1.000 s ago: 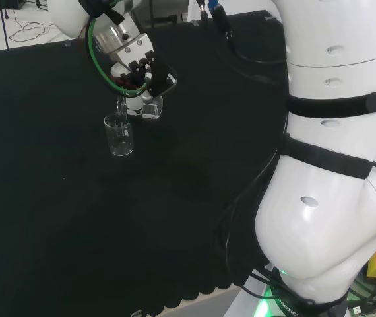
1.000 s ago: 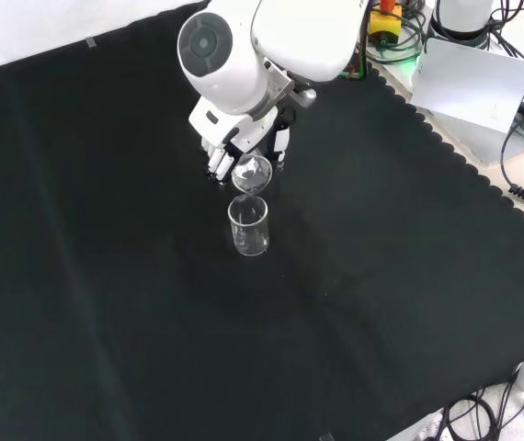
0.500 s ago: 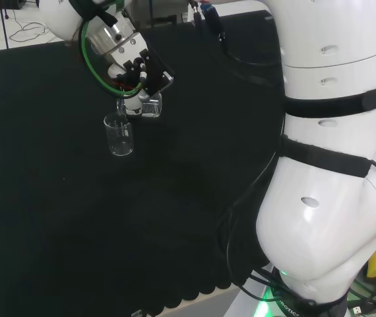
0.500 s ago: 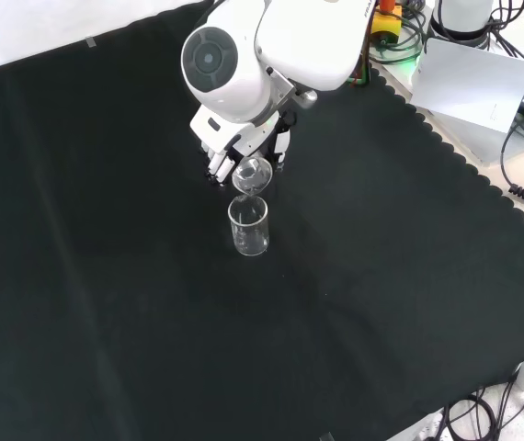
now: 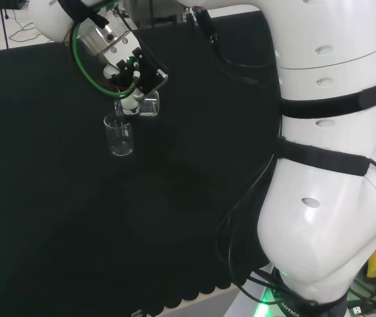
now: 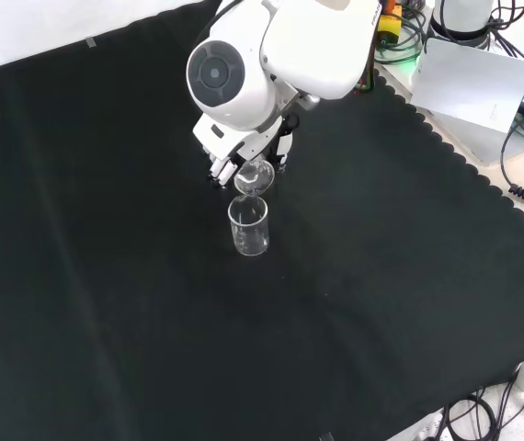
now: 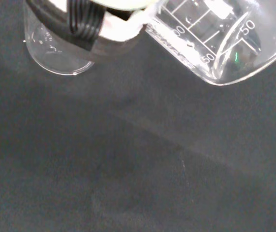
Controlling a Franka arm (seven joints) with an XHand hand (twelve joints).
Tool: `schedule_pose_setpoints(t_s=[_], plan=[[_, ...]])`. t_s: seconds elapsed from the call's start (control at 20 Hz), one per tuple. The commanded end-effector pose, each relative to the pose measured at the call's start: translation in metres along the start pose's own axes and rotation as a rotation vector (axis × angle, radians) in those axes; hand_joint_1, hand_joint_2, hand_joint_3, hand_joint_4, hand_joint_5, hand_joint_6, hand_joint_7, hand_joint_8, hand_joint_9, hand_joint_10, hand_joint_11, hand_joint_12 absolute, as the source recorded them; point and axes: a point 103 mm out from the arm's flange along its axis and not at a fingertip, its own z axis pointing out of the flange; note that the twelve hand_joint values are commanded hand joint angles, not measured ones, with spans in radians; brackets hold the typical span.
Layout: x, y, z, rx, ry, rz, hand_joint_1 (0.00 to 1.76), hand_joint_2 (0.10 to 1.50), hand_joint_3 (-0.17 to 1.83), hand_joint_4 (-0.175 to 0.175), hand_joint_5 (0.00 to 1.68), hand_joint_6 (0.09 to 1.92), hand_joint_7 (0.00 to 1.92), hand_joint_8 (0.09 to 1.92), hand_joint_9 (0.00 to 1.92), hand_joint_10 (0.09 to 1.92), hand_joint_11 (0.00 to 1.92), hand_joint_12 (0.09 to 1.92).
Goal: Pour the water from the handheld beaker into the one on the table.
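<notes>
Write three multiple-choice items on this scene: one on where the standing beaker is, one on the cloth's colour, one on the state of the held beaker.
1. In the front view, the clear glass beaker standing on the cloth is where relative to the black and white hand?
A. just below it
B. far to its right
C. above it

2. What colour is the bench cloth?
A. white
B. black
C. red

3. How is the clear glass beaker held in the hand?
A. upright
B. lying on the cloth
C. tipped, mouth over the standing beaker

Answers: 1 A, it stands directly under the hand; 2 B, the cloth is black throughout; 3 C, its mouth leans over the lower beaker's rim.
</notes>
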Motion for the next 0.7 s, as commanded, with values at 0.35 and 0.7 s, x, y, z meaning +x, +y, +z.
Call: schedule_pose_setpoints(t_s=[0.35,0.7], plan=[[0.0050,0.0008,-0.0041,0.031,-0.039,0.003,1.41,1.08,-0.17,-0.154,1.07,0.86,1.20,0.81,1.33,0.51,0.95,0.93],[0.0092,0.0012,-0.0090,0.046,-0.084,0.016,1.41,1.08,-0.17,-0.153,1.07,0.86,1.20,0.81,1.33,0.51,0.96,0.93]])
